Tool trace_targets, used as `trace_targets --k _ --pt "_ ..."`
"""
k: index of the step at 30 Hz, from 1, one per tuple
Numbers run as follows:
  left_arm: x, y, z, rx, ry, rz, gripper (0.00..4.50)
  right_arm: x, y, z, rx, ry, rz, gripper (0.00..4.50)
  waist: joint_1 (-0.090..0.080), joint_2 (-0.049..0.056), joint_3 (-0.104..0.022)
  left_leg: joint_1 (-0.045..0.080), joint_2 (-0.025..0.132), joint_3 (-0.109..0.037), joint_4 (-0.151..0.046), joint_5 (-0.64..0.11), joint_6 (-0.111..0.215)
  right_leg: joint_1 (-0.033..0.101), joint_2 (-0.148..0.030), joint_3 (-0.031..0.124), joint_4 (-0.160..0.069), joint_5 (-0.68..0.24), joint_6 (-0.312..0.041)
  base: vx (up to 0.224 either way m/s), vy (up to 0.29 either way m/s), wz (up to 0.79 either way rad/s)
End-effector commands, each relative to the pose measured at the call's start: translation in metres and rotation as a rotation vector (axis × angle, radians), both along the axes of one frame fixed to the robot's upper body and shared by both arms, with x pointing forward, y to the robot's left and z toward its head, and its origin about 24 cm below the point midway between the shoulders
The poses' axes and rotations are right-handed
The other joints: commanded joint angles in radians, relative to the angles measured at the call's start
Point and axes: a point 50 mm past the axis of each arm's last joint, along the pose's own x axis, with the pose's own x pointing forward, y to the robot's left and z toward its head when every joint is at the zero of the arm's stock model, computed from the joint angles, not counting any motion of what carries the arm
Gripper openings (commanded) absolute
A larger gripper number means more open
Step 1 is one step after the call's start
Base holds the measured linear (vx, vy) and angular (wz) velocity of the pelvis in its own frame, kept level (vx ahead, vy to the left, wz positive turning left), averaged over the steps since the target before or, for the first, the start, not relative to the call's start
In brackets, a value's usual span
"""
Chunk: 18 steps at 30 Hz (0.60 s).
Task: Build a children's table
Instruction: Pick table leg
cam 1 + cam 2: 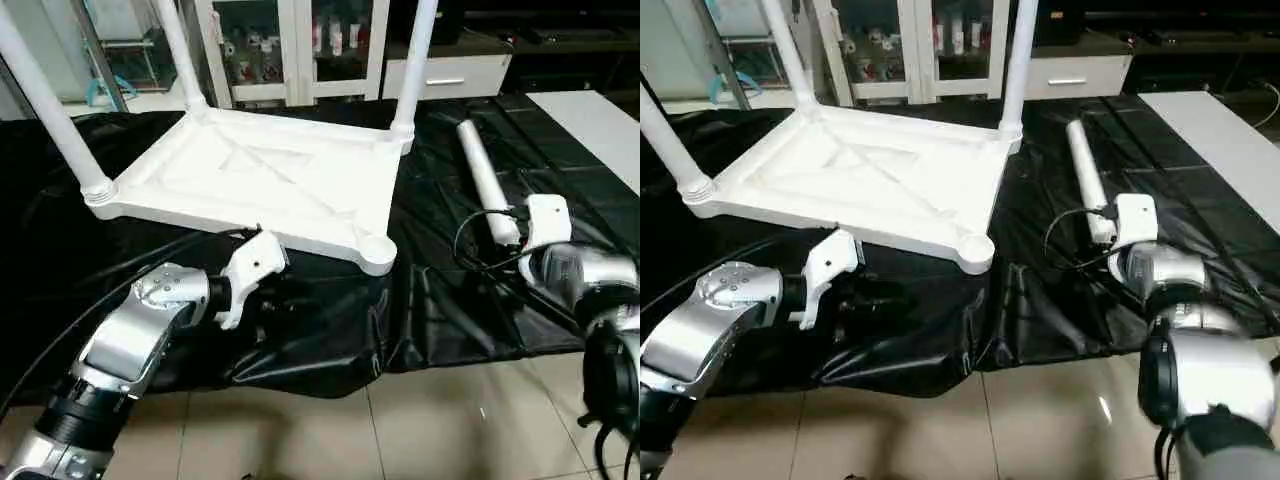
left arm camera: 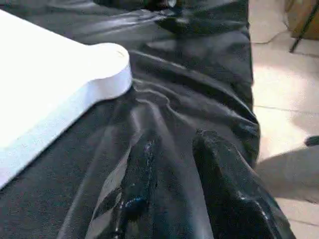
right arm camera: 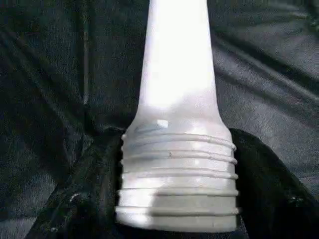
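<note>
The white tabletop [image 1: 250,180] lay underside up on the black cover [image 1: 440,290], three legs [image 1: 415,60] standing in its corner sockets and the near socket [image 1: 378,250] empty. The fourth leg [image 1: 485,180] lay loose on the cover to its right, its threaded end [image 3: 177,179] between the right gripper's [image 3: 174,199] fingers [image 3: 269,189], which flanked it closely. The left gripper [image 2: 174,169], fingers slightly apart and holding nothing, hovered near the empty socket.

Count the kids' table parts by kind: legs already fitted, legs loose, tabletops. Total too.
Tabletop: 1, upside down on the black cover.
Fitted legs: 3, at the left corner, the far left corner and the far right corner.
Loose leg: 1, lying on the cover, its threaded end between the right gripper's fingers.
Total: 5 parts.
</note>
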Motion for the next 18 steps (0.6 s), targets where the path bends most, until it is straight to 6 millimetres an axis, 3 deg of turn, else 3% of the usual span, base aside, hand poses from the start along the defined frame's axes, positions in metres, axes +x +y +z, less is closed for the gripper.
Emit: trace_targets --k 1,2,3,6,12,13,18 --pt "0.005 0.001 0.001 -0.017 -0.021 0.04 1.48 -0.001 0.006 -0.006 0.032 -0.068 -0.013 2.74 0.0 0.001 -0.069 0.008 0.036 -0.008 -0.069 -0.191 0.032 0.055 -0.044 0.032 -0.065 -0.176 -0.278 0.0 0.0 0.0" --pt "0.005 0.001 0.001 -0.018 -0.022 0.041 1.48 -0.001 0.006 -0.006 0.033 -0.072 -0.014 2.73 0.0 -0.002 -0.07 0.008 0.036 -0.008 -0.069 -0.193 0.031 0.056 -0.045 0.032 -0.065 -0.177 -0.275 0.0 0.0 0.0" --pt "0.006 0.001 0.002 -0.024 -0.03 0.049 1.48 -0.001 0.007 -0.006 0.035 -0.092 -0.017 2.73 -0.004 0.003 -0.07 0.007 0.036 -0.01 -0.07 -0.201 0.028 0.057 -0.044 0.03 -0.065 -0.179 -0.273 0.0 0.0 0.0" --pt "0.021 -0.005 0.012 -0.094 -0.116 0.141 1.48 0.003 0.013 0.002 0.034 -0.28 -0.021 2.73 -0.007 0.002 -0.071 0.008 0.034 -0.011 -0.07 -0.21 0.03 0.057 -0.047 0.032 -0.07 -0.177 -0.265 0.0 0.0 0.0" --pt "0.045 -0.014 0.031 -0.234 -0.242 0.343 1.48 -0.007 0.025 0.016 0.028 -0.553 -0.069 2.73 0.0 -0.004 -0.08 0.002 0.034 -0.012 -0.064 -0.098 0.082 0.062 -0.046 0.034 -0.06 -0.074 -0.252 0.0 0.0 0.0" --pt "0.05 -0.016 0.036 -0.28 -0.251 0.389 1.48 -0.013 0.033 0.025 0.005 -0.669 -0.055 2.73 0.001 -0.004 -0.081 0.001 0.034 -0.012 -0.063 -0.076 0.096 0.061 -0.045 0.033 -0.059 -0.054 -0.249 0.0 0.0 0.0" --pt "0.057 -0.019 0.044 -0.351 -0.254 0.446 1.48 -0.024 0.045 0.037 -0.03 -0.819 -0.035 2.73 0.001 -0.004 -0.08 0.001 0.034 -0.013 -0.065 -0.077 0.124 0.056 -0.043 0.03 -0.061 -0.081 -0.245 0.0 0.0 0.0"
